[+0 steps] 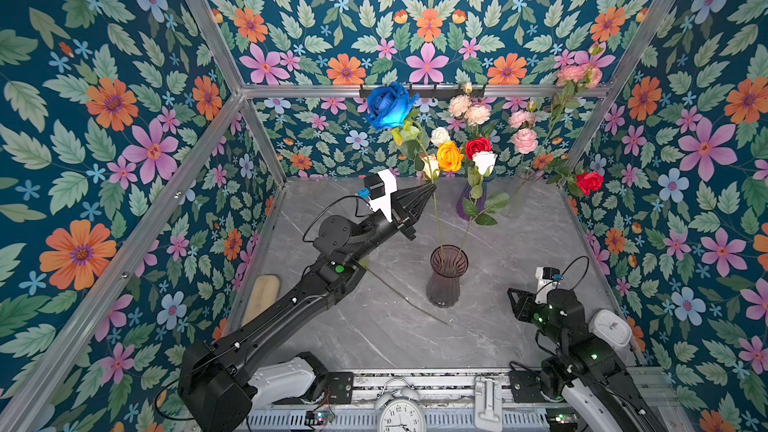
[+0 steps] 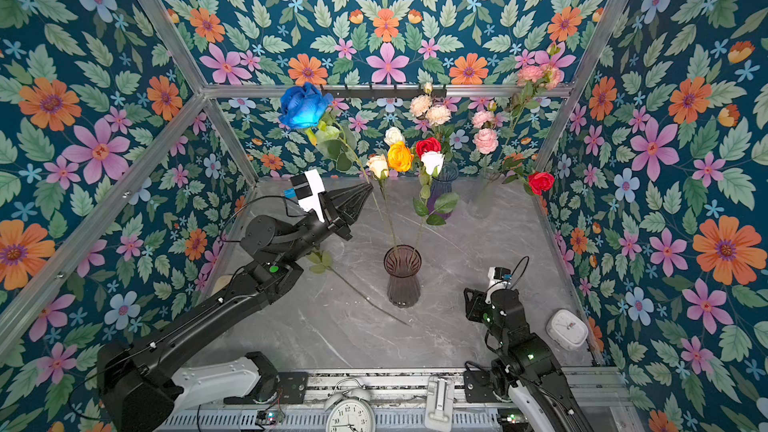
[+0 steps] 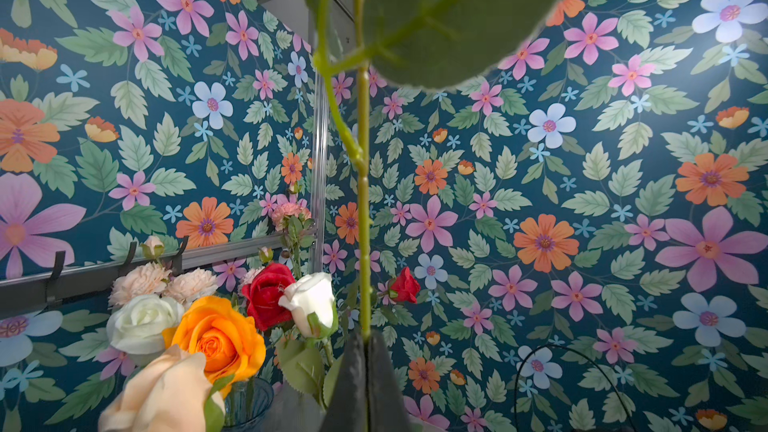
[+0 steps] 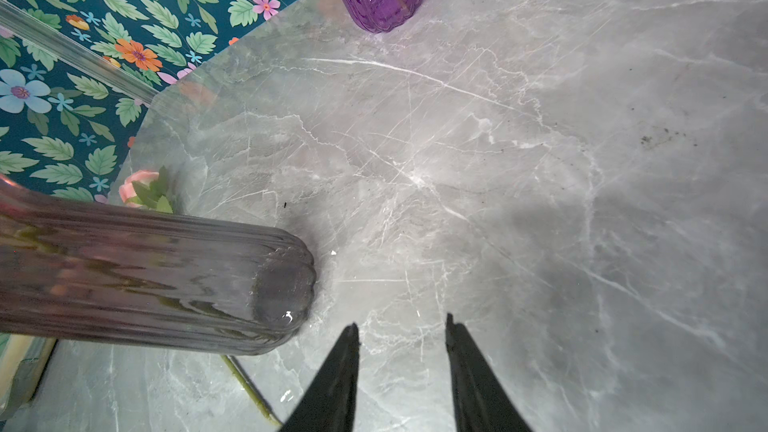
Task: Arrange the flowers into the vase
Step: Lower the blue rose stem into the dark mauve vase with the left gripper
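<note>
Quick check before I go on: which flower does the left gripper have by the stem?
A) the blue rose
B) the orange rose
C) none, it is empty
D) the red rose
A: in a top view the left gripper is shut on the green stem that runs up to the blue rose, and the left wrist view shows that stem pinched between the closed jaws.
</note>
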Action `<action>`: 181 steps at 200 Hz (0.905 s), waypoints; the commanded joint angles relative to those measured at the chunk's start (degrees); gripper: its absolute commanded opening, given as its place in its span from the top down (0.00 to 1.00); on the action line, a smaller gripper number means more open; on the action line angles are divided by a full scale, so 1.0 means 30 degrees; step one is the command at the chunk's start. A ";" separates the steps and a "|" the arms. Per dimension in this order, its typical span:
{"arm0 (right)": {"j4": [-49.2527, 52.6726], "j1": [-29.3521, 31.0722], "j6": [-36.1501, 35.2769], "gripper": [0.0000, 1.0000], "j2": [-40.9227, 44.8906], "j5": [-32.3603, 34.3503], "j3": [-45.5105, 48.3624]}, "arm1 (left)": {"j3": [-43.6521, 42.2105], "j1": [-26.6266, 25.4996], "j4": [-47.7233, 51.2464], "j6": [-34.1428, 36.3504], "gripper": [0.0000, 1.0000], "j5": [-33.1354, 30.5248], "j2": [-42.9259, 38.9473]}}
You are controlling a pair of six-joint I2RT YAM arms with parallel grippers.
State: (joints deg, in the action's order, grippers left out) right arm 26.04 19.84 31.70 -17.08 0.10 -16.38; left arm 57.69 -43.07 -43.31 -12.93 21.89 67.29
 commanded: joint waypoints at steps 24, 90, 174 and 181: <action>-0.0288 0.0011 -0.0080 0.62 0.0010 0.0048 0.0041 | -0.0008 -0.0078 0.1608 0.1128 1.00 -0.0739 0.0159; -0.0300 0.0030 -0.0082 0.62 0.0014 0.0054 0.0020 | -0.0748 -0.1126 0.4622 0.2807 1.00 -0.2203 0.0774; -0.0260 0.0017 -0.0050 0.62 0.0012 0.0106 0.0032 | -0.2064 -0.1629 0.5144 0.2830 0.62 -0.2254 -0.0009; -0.0268 0.0031 -0.0054 0.62 0.0010 0.0133 0.0034 | -0.2268 -0.1625 0.5354 0.2844 0.59 -0.2729 -0.0272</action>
State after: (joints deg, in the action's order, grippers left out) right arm 26.04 19.84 31.70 -17.08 0.21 -16.38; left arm 52.03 -47.88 -28.10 -4.56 16.43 68.25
